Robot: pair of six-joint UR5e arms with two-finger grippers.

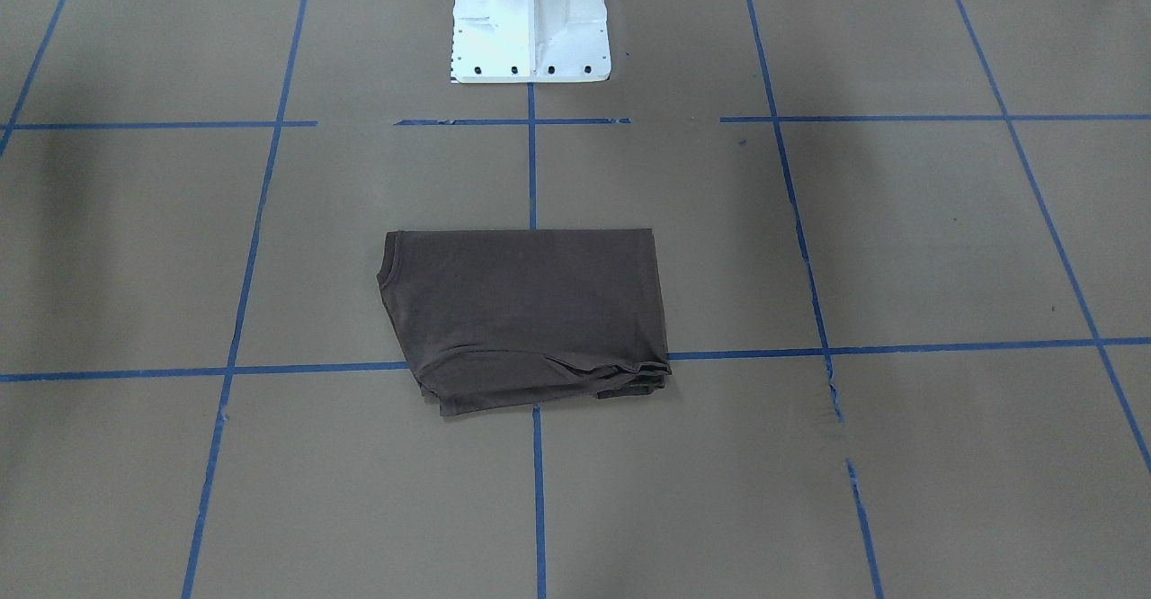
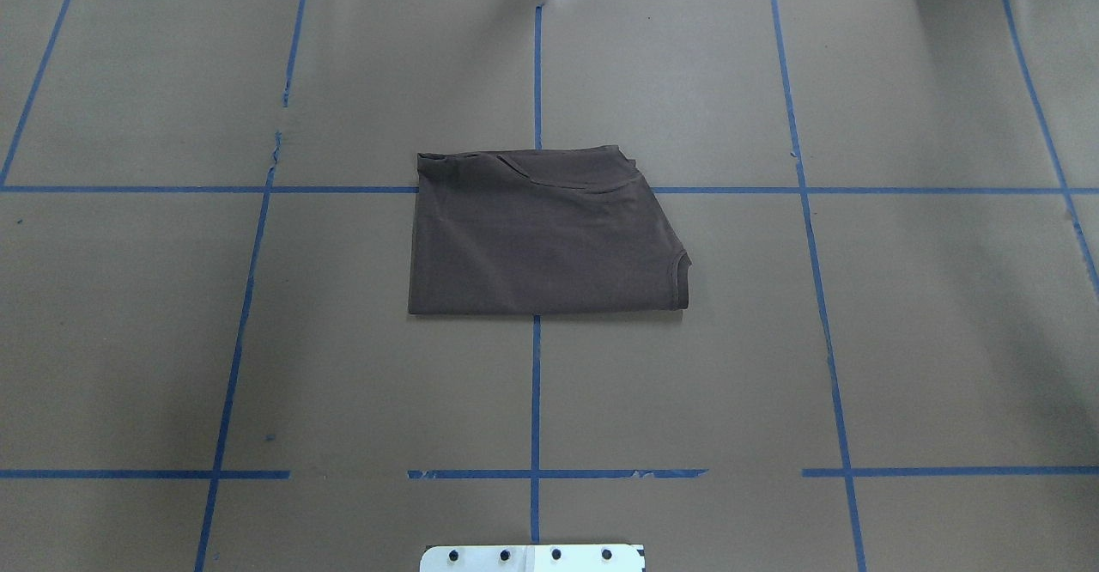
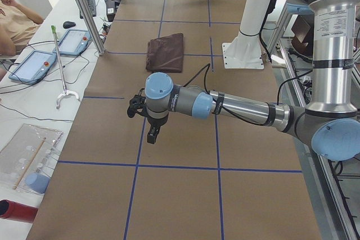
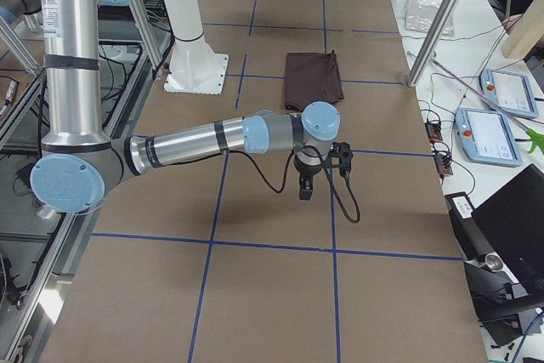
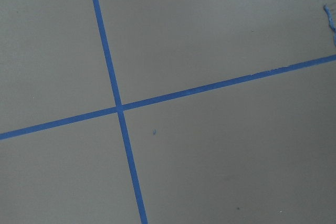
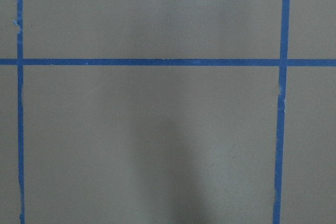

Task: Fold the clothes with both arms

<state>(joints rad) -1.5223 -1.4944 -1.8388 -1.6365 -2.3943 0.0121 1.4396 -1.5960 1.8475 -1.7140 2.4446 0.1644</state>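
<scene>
The dark grey-brown T-shirt [image 1: 526,311] lies folded into a compact rectangle in the middle of the table; it also shows in the overhead view [image 2: 541,237] and in both side views [image 3: 166,53] [image 4: 313,76]. Its ribbed neck edge shows at one corner [image 2: 683,267]. The left gripper [image 3: 152,133] hangs above bare table, well away from the shirt toward the table's left end. The right gripper [image 4: 306,189] hangs likewise toward the right end. Both show only in the side views, so I cannot tell whether they are open or shut. Neither holds anything visible.
Brown paper with a blue tape grid [image 2: 537,383] covers the table. The white pedestal base [image 1: 530,23] stands at the robot's side. Tablets [image 3: 56,51] and cables lie on the operators' bench, where a person [image 3: 14,21] sits. Metal frame posts [image 3: 84,9] stand at the table's edge.
</scene>
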